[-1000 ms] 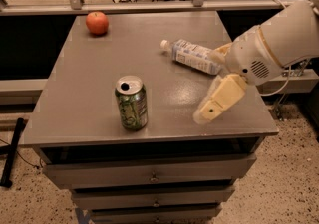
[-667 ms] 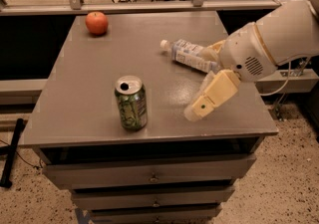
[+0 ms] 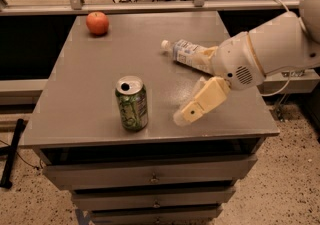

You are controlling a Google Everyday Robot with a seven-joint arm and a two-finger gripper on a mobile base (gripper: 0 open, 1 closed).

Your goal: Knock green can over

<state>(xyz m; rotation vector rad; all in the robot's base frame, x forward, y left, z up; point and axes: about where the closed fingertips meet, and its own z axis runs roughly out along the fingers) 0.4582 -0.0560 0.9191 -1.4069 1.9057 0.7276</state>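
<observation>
Tabletop (image 3: pixel 90 84), grey, above speckled floor (image 3: pixel 280 184), bears upright green can (image 3: pixel 132 104); gripper (image 3: pixel 181 117) hovers low nearby, jaws open.

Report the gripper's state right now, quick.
Gripper: open; nothing seen in it. It is low over the table, apart from the upright green can.
</observation>
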